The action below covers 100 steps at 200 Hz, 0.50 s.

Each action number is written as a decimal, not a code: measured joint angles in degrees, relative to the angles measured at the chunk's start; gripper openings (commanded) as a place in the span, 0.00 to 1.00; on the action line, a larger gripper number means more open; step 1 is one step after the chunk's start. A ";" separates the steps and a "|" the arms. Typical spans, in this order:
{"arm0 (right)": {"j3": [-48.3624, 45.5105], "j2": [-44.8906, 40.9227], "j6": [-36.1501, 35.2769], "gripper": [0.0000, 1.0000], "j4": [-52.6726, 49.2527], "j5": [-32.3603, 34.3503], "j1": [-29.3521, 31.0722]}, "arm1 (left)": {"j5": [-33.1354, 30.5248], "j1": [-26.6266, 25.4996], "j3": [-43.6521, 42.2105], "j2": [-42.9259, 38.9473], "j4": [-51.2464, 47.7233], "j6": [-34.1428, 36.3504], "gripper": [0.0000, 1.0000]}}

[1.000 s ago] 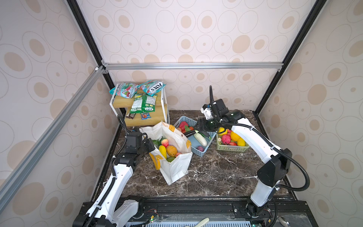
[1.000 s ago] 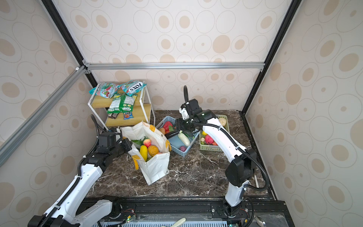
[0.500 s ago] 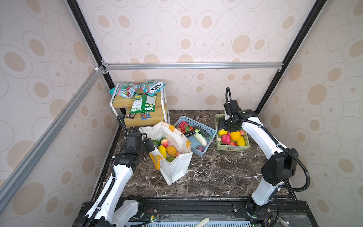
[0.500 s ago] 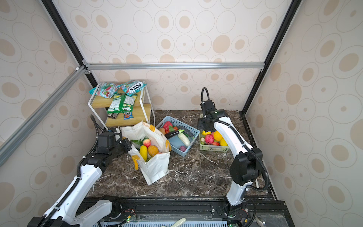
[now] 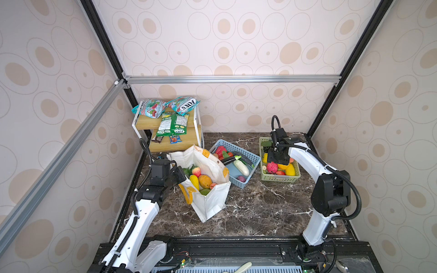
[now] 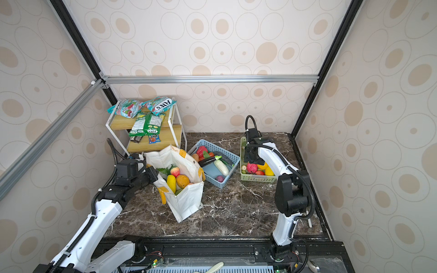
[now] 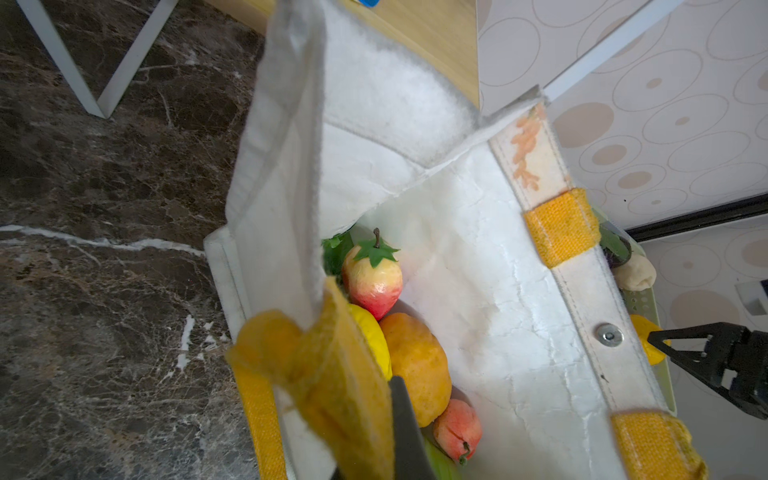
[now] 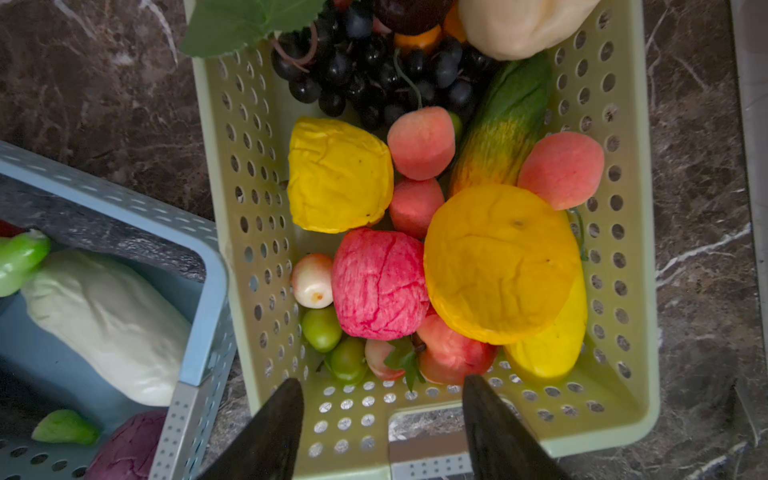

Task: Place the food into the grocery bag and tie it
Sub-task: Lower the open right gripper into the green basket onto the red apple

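Note:
The white grocery bag [image 5: 209, 203] [image 6: 188, 201] stands open left of centre with yellow, orange and pink food [image 5: 204, 180] inside it. My left gripper [image 5: 181, 176] [image 7: 374, 395] is shut on the bag's near rim, beside a yellow handle [image 7: 332, 374]. More food, among it a pink fruit [image 5: 272, 167] [image 8: 378, 282] and an orange one [image 8: 498, 262], fills the green basket [image 5: 281, 180] [image 8: 623, 399]. Over that basket hangs my right gripper [image 5: 275, 157] [image 8: 380, 380], open, with nothing between its fingers.
A blue basket [image 5: 236, 147] [image 6: 220, 151] with a white vegetable [image 5: 241, 166] and red and purple food lies between bag and green basket. At the back left stands a wooden shelf rack [image 5: 175, 144] with snack packets [image 5: 173, 123]. Patterned walls close three sides.
My right gripper has swung from above the blue basket to the right, over the green basket, and come lower. The left arm and the bag have not moved.

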 measured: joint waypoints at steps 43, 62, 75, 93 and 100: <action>-1.62 1.51 0.76 0.63 2.47 0.17 -0.50 | 0.04 0.00 0.00 -0.35 -0.26 -0.04 0.00; -1.97 2.56 1.05 0.63 3.32 0.13 -0.68 | 0.04 0.00 0.00 -0.50 -0.35 -0.07 0.00; -2.34 3.15 1.31 0.64 3.93 0.00 -0.74 | 0.04 0.00 0.00 -0.63 -0.46 -0.09 0.00; -2.60 4.09 1.73 0.64 4.70 -0.35 -0.74 | 0.02 0.00 -0.02 -0.79 -0.48 -0.20 0.00; -2.60 4.50 1.79 0.65 5.07 -0.37 -0.74 | 0.02 0.00 -0.09 -0.90 -0.48 -0.28 0.00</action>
